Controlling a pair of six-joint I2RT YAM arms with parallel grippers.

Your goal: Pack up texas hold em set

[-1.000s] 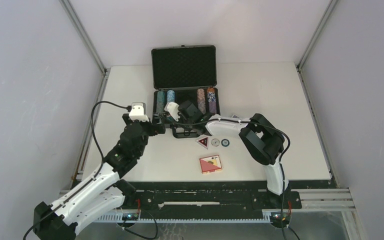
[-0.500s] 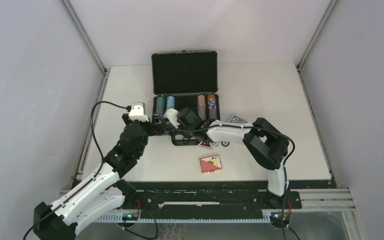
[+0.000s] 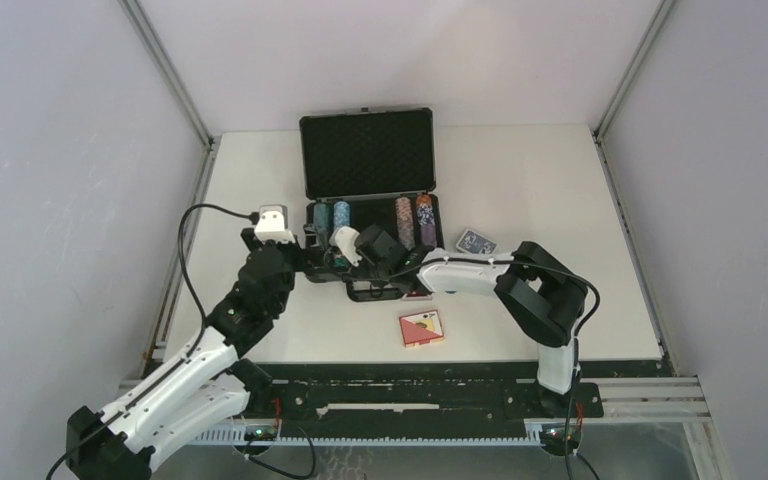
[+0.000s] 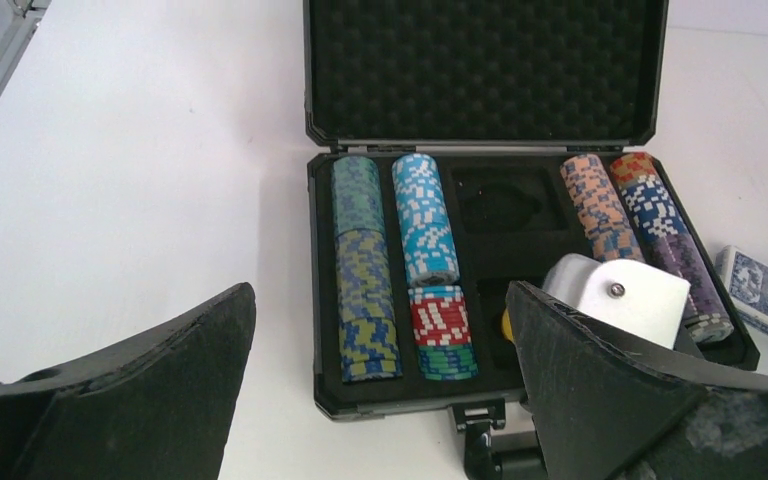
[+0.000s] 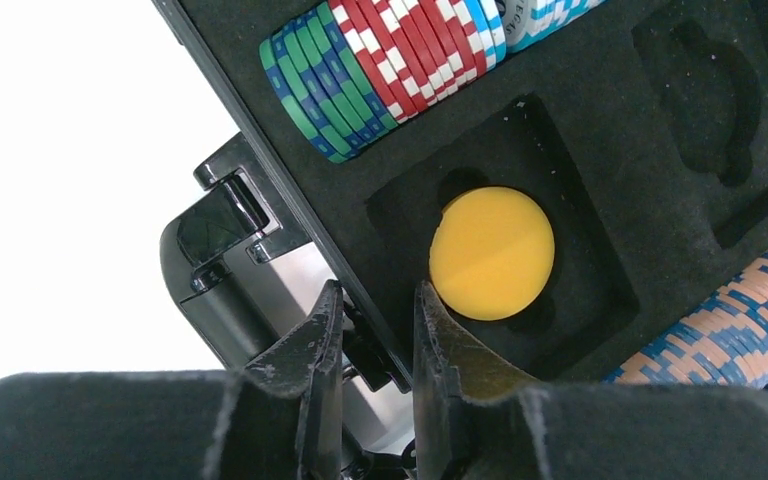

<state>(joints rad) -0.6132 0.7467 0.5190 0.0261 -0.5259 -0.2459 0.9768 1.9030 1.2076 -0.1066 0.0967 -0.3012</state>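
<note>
The black briefcase [image 3: 368, 155] stands open, its foam lid [image 4: 480, 70] upright. Rows of multicoloured chips [image 4: 365, 270] fill its side slots. A yellow round button [image 5: 491, 253] lies in the front middle foam pocket. My right gripper [image 5: 375, 320] is shut on the case's front wall beside the handle [image 5: 210, 260], one finger inside and one outside. In the top view the right gripper [image 3: 365, 266] sits over the case's front edge. My left gripper [image 4: 380, 390] is wide open and holds nothing; the left gripper [image 3: 312, 258] stands at the case's front left corner.
A blue card deck [image 3: 476, 241] lies on the table right of the case. A red deck [image 3: 421, 328] lies nearer the arms, in front of the case. A bit of a red-edged piece [image 3: 416, 294] shows under my right forearm.
The briefcase has slid toward the arms with my right gripper on its front wall. The right elbow swung out to the right, uncovering the blue deck. The left arm stayed put.
</note>
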